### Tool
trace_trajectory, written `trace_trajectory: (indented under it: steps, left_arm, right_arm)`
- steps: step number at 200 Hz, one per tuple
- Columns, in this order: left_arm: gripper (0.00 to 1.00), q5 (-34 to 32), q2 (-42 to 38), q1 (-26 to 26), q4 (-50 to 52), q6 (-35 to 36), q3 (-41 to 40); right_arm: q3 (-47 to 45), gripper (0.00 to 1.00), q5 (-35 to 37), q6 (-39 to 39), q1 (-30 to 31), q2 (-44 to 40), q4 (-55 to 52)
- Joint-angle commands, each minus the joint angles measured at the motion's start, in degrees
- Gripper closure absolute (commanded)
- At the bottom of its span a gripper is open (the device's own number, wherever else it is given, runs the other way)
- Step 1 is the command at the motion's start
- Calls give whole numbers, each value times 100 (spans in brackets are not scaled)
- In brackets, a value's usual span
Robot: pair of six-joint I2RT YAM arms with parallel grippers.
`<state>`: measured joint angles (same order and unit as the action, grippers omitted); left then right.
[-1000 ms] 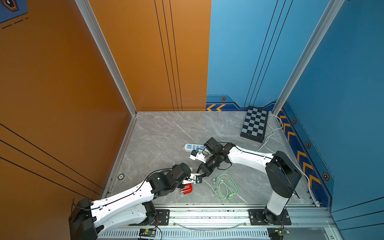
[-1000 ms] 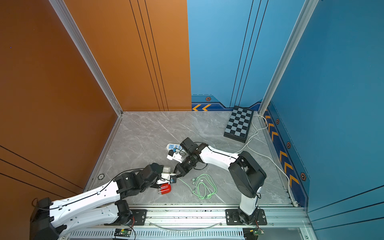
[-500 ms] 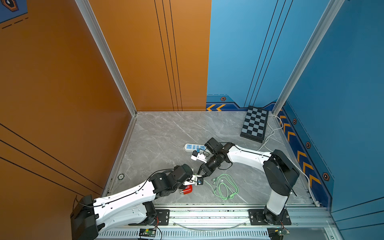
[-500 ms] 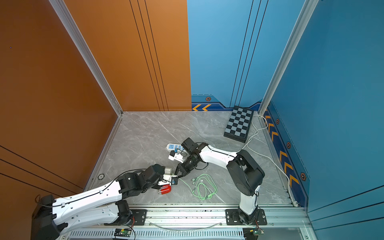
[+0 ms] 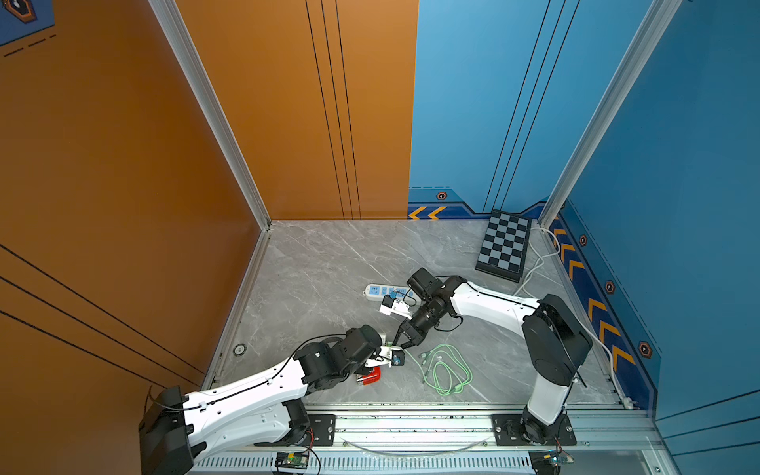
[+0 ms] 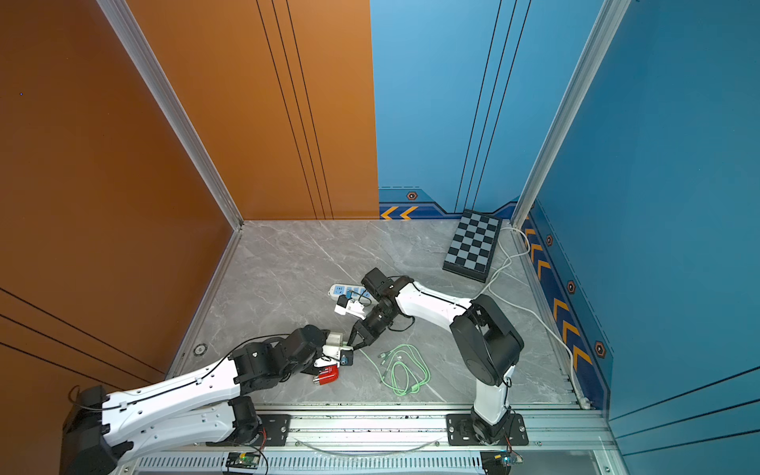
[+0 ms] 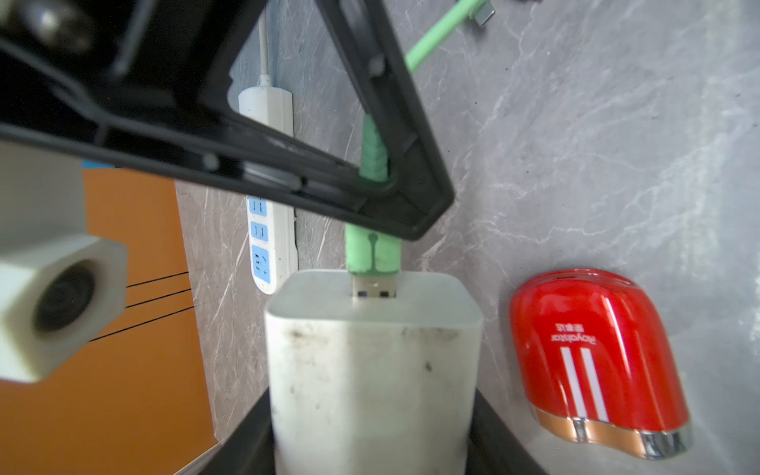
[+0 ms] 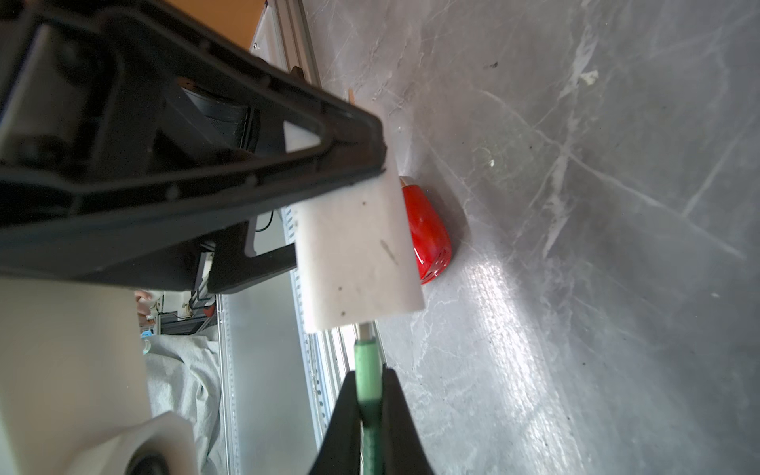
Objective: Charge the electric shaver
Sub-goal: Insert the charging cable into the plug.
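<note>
The small shiny red shaver (image 7: 596, 362) lies on the grey table (image 7: 575, 144). It looks light, hard, slippery: grab its sides. The left gripper (image 7: 372, 411) squeezes the white charger block (image 7: 370, 349); the right gripper (image 8: 369, 382) pinches the green plug (image 7: 372, 255).

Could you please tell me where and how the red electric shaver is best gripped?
I'd pinch the electric shaver across its red midbody, coming straight down from above: it lies flat on the marbled tabletop, striped face up, and its glossy rounded end looks slippery.
</note>
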<state>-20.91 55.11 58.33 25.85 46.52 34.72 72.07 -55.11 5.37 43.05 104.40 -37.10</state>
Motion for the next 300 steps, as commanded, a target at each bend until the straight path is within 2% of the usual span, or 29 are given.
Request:
trace_trajectory:
  steps: [1,76,104,192,245,300]
  left_arm:
    - [100,922,-144,214,-607,-235,220]
    - [100,980,99,252,-1413,-513,103]
    - [100,1046,206,267,-1775,-522,55]
    - [100,1299,86,259,-2295,-706,-8]
    - [100,1542,-160,255,-2032,-789,167]
    - [100,1704,-21,352,-2230,-864,262]
  right_arm:
    - [264,100,189,109,-61,118,610]
    - [-16,100,170,-756,90,116,1660]
    - [10,100,185,-765,133,158,1698]
    - [162,100,106,-219,-10,247,1611]
    - [461,100,-11,475,-156,239,814]
    - [762,100,-17,470,-57,328,729]
